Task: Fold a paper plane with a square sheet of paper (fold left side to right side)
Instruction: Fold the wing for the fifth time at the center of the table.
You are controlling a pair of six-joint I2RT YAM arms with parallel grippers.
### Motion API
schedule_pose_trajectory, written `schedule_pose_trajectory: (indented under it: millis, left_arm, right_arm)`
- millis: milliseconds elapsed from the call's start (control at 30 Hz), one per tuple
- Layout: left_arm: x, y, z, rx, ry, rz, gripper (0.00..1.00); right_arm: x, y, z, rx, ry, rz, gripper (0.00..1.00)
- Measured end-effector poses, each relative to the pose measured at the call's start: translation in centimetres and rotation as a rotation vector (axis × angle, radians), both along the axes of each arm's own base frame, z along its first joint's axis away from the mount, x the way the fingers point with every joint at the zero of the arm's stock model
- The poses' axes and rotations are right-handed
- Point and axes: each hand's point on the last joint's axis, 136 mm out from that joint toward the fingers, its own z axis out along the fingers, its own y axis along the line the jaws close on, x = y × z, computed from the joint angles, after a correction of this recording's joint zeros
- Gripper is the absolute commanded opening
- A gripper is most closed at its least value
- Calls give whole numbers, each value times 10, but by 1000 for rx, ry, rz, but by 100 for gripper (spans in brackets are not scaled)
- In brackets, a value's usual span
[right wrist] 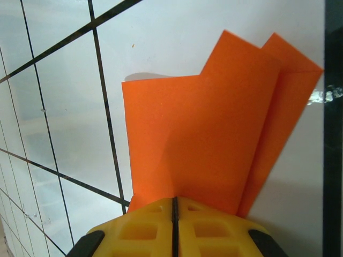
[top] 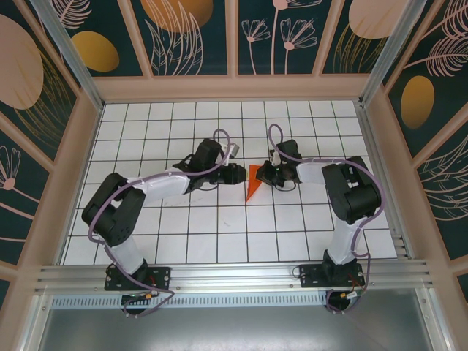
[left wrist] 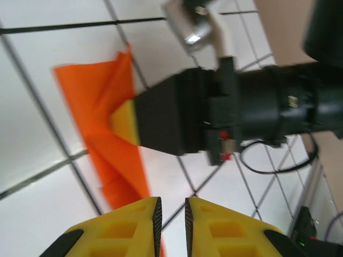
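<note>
Where the two arms meet on the white grid table [top: 219, 234], the folded orange sheet of paper [top: 252, 183] [left wrist: 102, 107] [right wrist: 214, 134] lies with its tip toward 6 o'clock. At its 3 o'clock, the right gripper [top: 265, 175] [right wrist: 174, 203] [left wrist: 126, 123] pinches its edge, pads pressed together. At 9 o'clock, the left gripper [top: 238, 174] [left wrist: 171, 209] has its pads a narrow slit apart and holds nothing.

The orange paper [right wrist: 214, 134] at frame centre is showing a thin, matt, smooth surface with crisp creases. The right gripper [right wrist: 174, 202] and left gripper [left wrist: 172, 204] are presenting moulded yellow plastic, satin, with black pad edges. The table [top: 219, 227] is reflecting light off glossy white tiles. The rail [top: 241, 272] along the lower frame is showing bare, ribbed silver metal.
</note>
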Motion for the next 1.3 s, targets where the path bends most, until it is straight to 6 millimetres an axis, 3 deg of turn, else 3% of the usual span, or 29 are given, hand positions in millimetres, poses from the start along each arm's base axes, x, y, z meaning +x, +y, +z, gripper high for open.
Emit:
schedule_pose_trajectory:
  millis: [200, 400, 700, 1300]
  left_arm:
    - [-26, -32, -13, -4, 37, -106, 21]
    - [-29, -32, -40, 31, 89, -114, 21]
    - [-34, -30, -62, 67, 135, -120, 21]
    - [-44, -28, -80, 109, 152, -126, 22]
  right_arm:
    - [0, 0, 0, 0, 0, 0, 10]
    - [0, 0, 0, 0, 0, 0, 11]
    - [0, 0, 0, -1, -2, 2, 11]
    - [0, 0, 0, -1, -2, 3, 11]
